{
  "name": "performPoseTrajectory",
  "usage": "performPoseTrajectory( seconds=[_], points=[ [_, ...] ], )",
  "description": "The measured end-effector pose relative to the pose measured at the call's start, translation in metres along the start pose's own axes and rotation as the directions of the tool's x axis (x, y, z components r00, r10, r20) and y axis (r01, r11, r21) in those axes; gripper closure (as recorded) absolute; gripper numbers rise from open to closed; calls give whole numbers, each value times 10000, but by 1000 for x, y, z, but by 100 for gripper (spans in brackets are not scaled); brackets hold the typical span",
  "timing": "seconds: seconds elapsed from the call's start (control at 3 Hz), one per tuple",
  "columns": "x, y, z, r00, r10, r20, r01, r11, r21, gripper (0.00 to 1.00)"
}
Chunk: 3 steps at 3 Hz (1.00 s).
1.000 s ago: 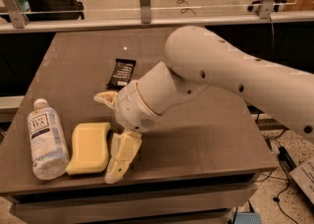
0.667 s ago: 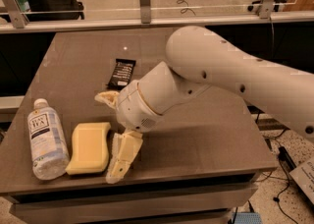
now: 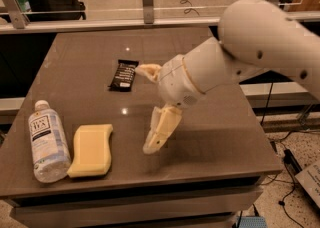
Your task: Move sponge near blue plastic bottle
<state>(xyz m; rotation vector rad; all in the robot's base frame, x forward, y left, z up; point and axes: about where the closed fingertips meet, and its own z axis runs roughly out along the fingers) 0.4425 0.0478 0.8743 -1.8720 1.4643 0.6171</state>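
With jaws spread wide and empty, the gripper (image 3: 145,108) hangs at frame centre on an arm slanting in from the upper right, while the sponge (image 3: 91,150) lies lower left on the desk (image 3: 215,137), long axis top-to-bottom, just beside the blue plastic bottle (image 3: 48,141).

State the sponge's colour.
Pale yellow, seen in the camera view; the sponge lies on the table, left of the open gripper.

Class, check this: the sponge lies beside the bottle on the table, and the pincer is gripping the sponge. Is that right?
No. The camera view shows the pincer open, gripping nothing, apart from the sponge, on its side away from the bottle. The sponge does lie beside the bottle on the table.
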Motion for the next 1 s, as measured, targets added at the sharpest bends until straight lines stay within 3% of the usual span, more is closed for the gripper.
performPoseTrajectory(
  seconds=[0.33, 0.67, 1.0],
  points=[
    [20, -32, -59, 9998, -154, -146, 169, 9938, 1097, 0],
    [39, -55, -110, 9992, -353, 209, 302, 9778, 2072, 0],
    [39, -55, -110, 9992, -354, 209, 303, 9778, 2071, 0]
  ],
)
